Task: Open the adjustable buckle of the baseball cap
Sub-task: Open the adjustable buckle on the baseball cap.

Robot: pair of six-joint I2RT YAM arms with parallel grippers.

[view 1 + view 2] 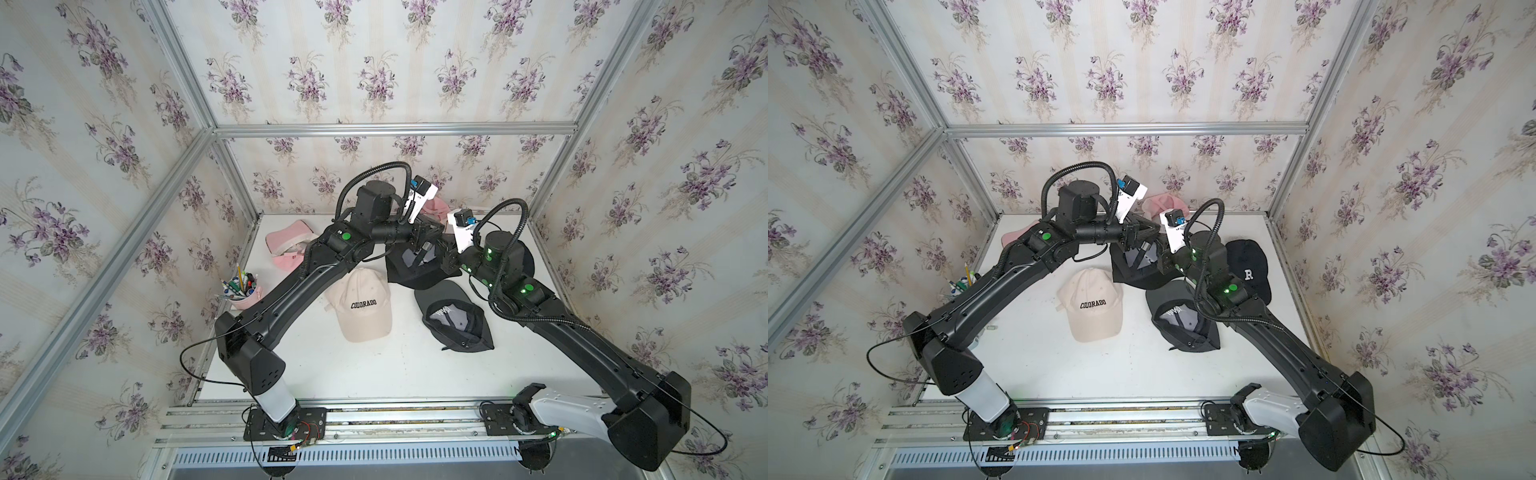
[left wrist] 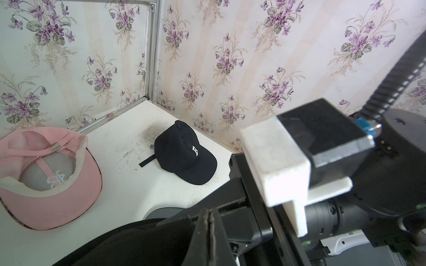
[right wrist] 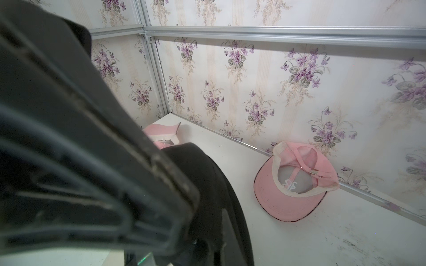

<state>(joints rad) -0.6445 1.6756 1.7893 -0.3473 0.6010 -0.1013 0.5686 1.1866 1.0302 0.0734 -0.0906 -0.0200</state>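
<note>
1. Well, in both top views the black cap (image 1: 409,274) I am working on sits just beyond the COLORADO cap (image 1: 361,307), over the white table (image 1: 374,365). Its hollow faces up and its silver buckle (image 1: 426,248) shows between my two claws.
2. There too, my left claw (image 1: 430,244) reaches the buckle end from my left side. My right claw (image 1: 446,259) meets the cap's rim from my right side. Both are farther from my bases than the COLORADO cap.
3. A dark cap (image 1: 457,322) lies hollow-up just right of the COLORADO cap, and a pen cup (image 1: 243,291) stands to its left. One pink cap (image 1: 286,245) lies beyond it to the left, and a second pink cap (image 1: 1163,203) lies beyond it by the back wall. An R cap (image 1: 1250,266) lies well to its right.
4. In the left wrist view my left claw (image 2: 211,215) is clenched, its fingers pressed together. The black cap's cloth (image 2: 138,241) is drawn up against them, but I cannot tell whether the strap itself is in the pinch.
5. In the right wrist view my right claw (image 3: 182,207) is low in the middle, clenched. The black cap's cloth (image 3: 207,179) comes out from beside its finger, touching it.
</note>
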